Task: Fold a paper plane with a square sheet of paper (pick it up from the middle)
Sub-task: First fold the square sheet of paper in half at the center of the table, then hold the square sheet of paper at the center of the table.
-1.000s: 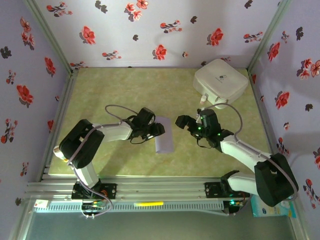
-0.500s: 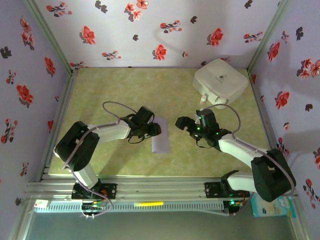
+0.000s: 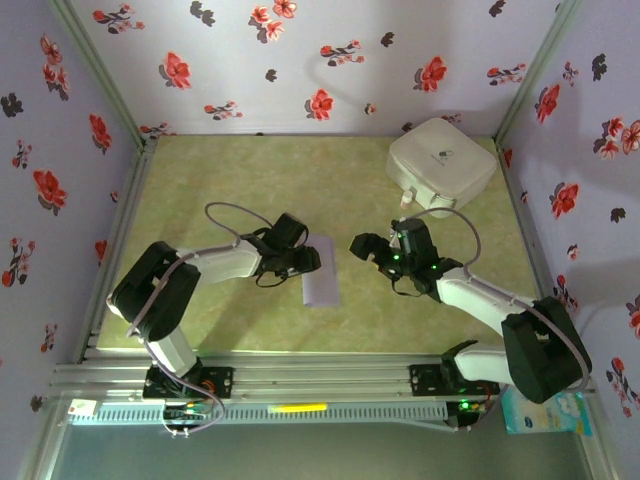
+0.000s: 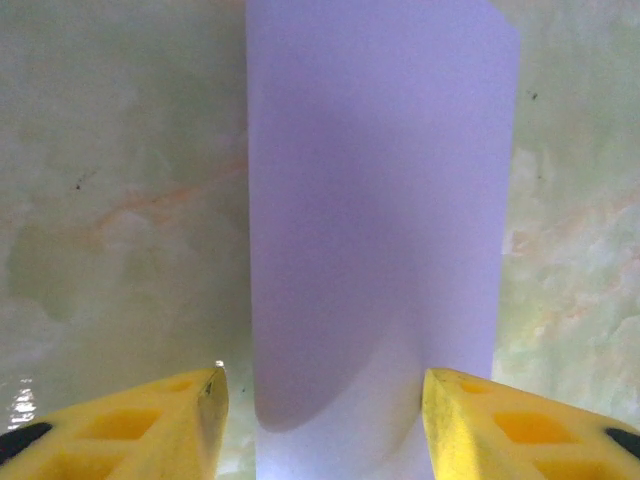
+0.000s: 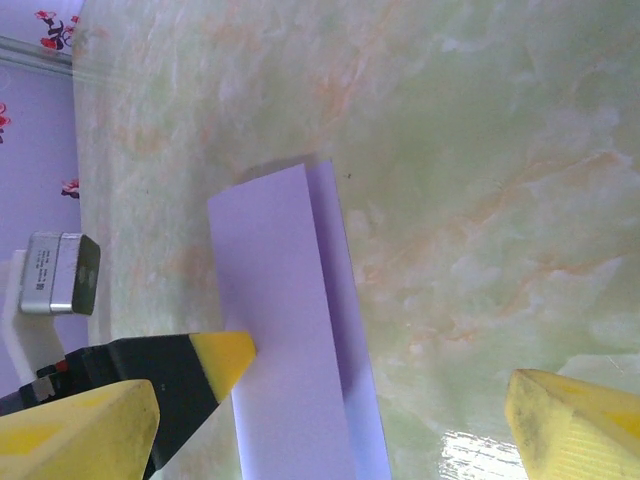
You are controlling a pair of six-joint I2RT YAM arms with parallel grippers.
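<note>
Top cam: lavender paper sheet (image 3: 322,272), folded to a narrow strip, lies mid-table between both arms, long axis running far-to-near. L gripper (image 3: 306,261) sits at its left edge, so L arm is nearer. R gripper (image 3: 362,246) stands apart, off the right edge. L wrist: strip runs straight ahead btwn my yellow fingertips (image 4: 205,415); jaws part-spread, straddling its left edge, nothing pinched that I can see. R wrist: strip lies ahead-left on green tabletop (image 5: 480,150); R jaws wide apart, empty. Next fold prob. needs R in across the long right edge.
</note>
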